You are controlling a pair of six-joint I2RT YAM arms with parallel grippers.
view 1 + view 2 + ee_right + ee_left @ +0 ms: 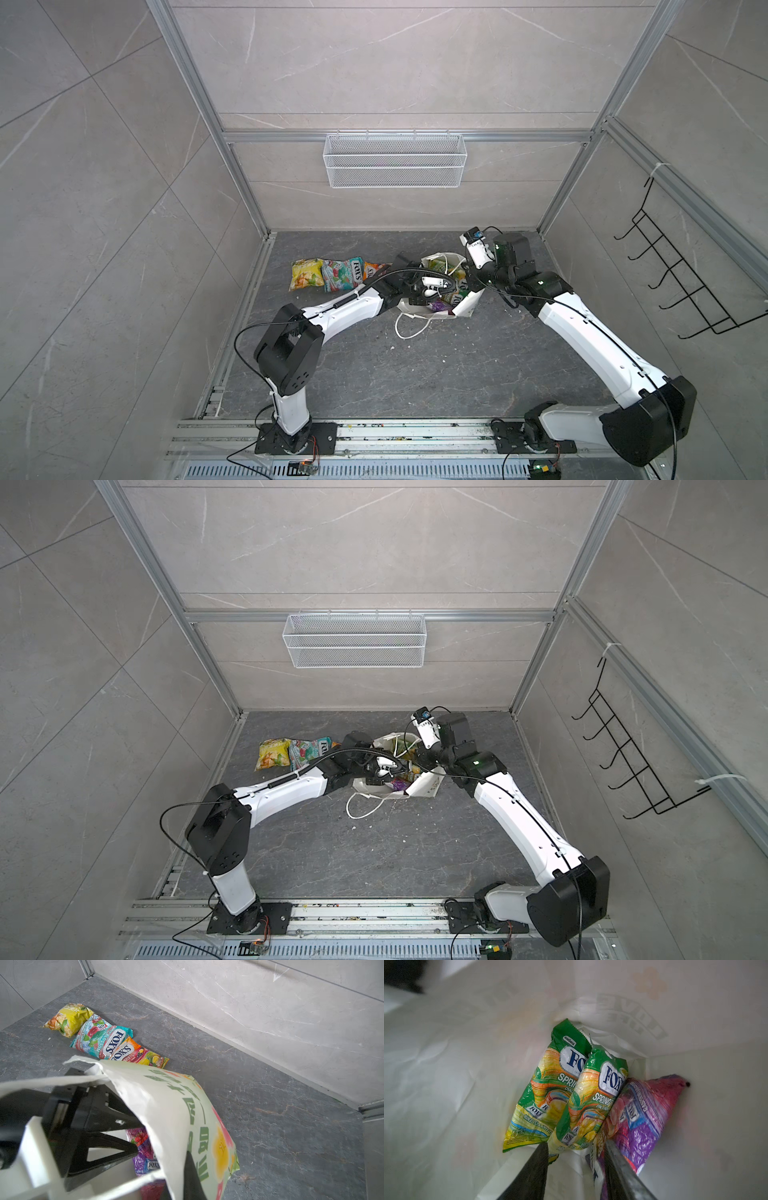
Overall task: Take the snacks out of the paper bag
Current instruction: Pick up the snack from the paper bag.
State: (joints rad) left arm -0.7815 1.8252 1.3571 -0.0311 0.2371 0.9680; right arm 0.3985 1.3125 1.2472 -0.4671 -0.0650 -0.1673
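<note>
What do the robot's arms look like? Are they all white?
Not quite. The left arm and right arm have smooth white shells, chunky black joints and thin black cables. The right one shows a tiny green light. The left gripper has dark, flat, tapering fingers.

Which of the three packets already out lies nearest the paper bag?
The orange packet, beside the paper bag; the teal-red packet and yellow packet lie farther off.

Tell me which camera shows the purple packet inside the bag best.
The left wrist view: the purple packet lies large, lettering readable. The right wrist view shows part of it inside the paper bag; in both top views it is a small sliver.
</note>
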